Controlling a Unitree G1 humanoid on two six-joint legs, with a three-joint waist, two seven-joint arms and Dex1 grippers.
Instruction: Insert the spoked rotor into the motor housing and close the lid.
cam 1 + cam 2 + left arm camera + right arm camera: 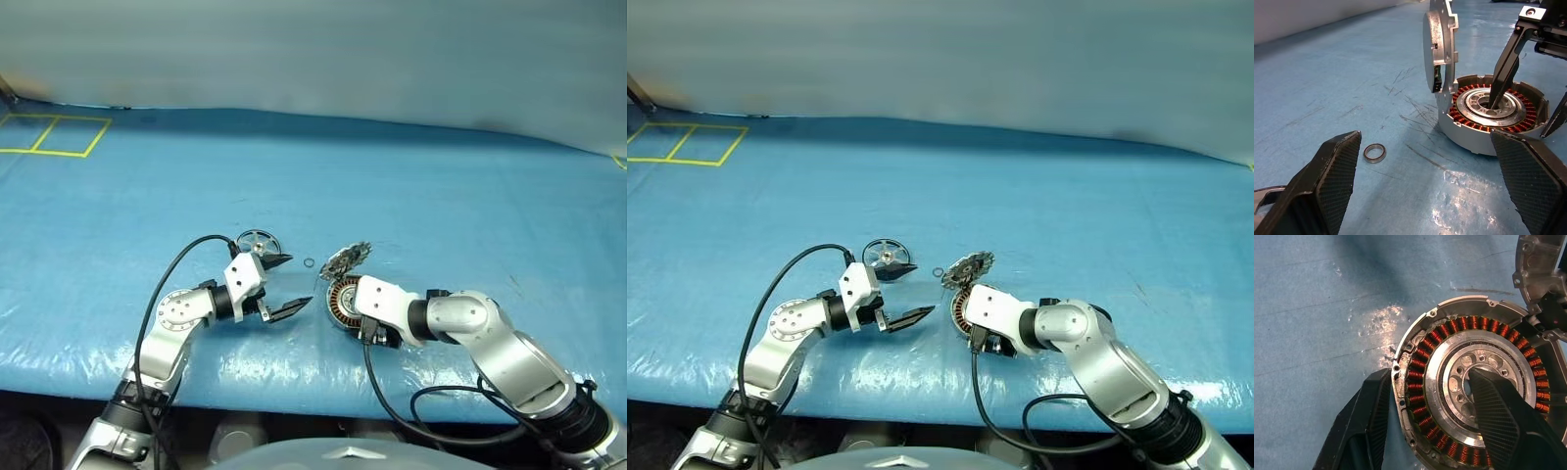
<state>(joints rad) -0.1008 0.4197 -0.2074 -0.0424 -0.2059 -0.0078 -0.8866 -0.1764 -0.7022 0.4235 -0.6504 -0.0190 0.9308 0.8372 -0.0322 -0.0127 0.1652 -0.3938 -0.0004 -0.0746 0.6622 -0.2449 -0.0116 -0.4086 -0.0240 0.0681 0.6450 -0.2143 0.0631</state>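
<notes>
Left gripper (285, 286) sits left of centre in the head view, fingers spread wide, empty; rotor (257, 241) lies flat on the blue sheet (441, 196) just above it, touching nothing else; a small ring (310, 263) lies right of the rotor. Right of centre, the housing (1488, 112) rests on the sheet with the lid (1442, 44) standing on edge against its rim; right gripper (1430, 423) straddles the housing wall, one finger in the hub, one outside.

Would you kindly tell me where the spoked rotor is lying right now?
In the left eye view the spoked rotor lies on the blue table cover, left of the small ring and the motor housing, just beyond the left gripper.
</notes>
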